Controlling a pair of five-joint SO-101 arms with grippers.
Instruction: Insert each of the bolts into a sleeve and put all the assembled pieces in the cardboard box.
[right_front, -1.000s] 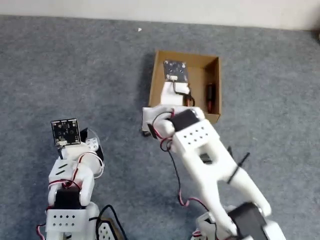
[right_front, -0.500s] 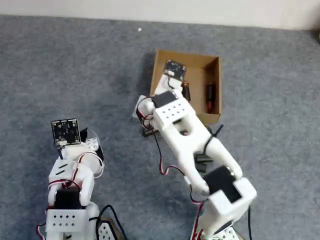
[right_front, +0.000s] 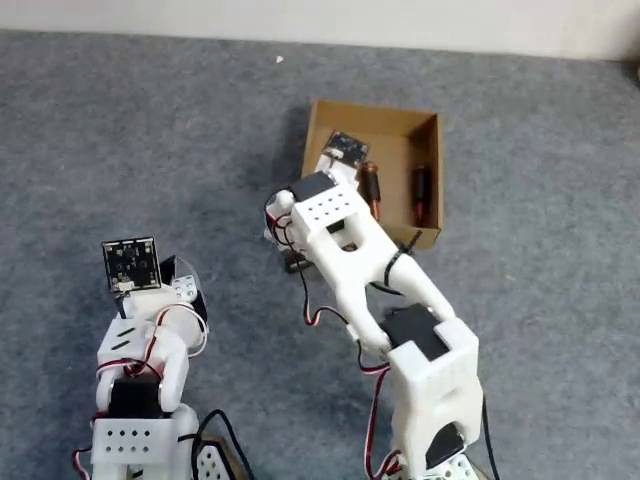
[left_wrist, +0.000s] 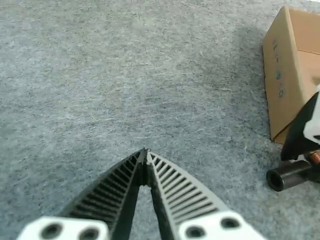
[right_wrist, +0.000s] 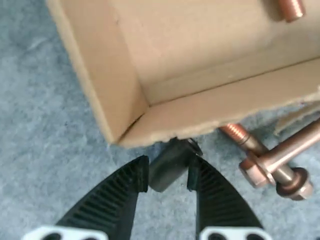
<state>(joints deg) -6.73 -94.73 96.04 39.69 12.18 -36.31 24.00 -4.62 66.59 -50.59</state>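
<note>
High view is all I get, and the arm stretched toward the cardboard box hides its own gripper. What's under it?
Observer: In the right wrist view the right gripper is open, jaws either side of a black sleeve lying on the carpet just outside a corner of the cardboard box.
Operator: Any bolts outside the box?
Observer: Two copper bolts lie crossed on the carpet beside that sleeve, close to the box's outer wall.
Operator: Left gripper?
Observer: The left wrist view shows the left gripper shut over bare carpet, holding nothing.
</note>
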